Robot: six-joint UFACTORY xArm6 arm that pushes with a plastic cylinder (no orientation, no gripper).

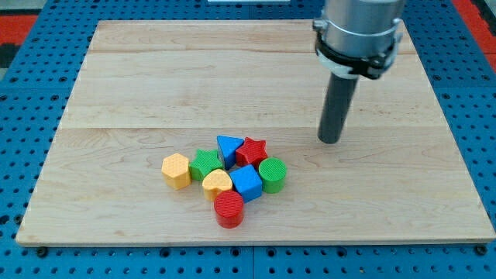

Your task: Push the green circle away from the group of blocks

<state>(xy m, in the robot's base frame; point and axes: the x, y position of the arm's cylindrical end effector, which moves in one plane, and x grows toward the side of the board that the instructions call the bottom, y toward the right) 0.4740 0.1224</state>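
Note:
The green circle [273, 173] sits at the right edge of a tight group of blocks in the lower middle of the wooden board [116, 77]. It touches the blue cube [246, 183] on its left and lies just below the red star [252, 150]. The group also holds a blue triangle [228, 147], a green star-like block [204, 164], a yellow heart [217, 184], a yellow hexagon [177, 170] and a red circle [229, 209]. My tip [330, 140] rests on the board up and to the right of the green circle, apart from all blocks.
The board's edges border a blue pegboard [31, 116] on all sides. The arm's grey body [360, 31] hangs over the board's upper right.

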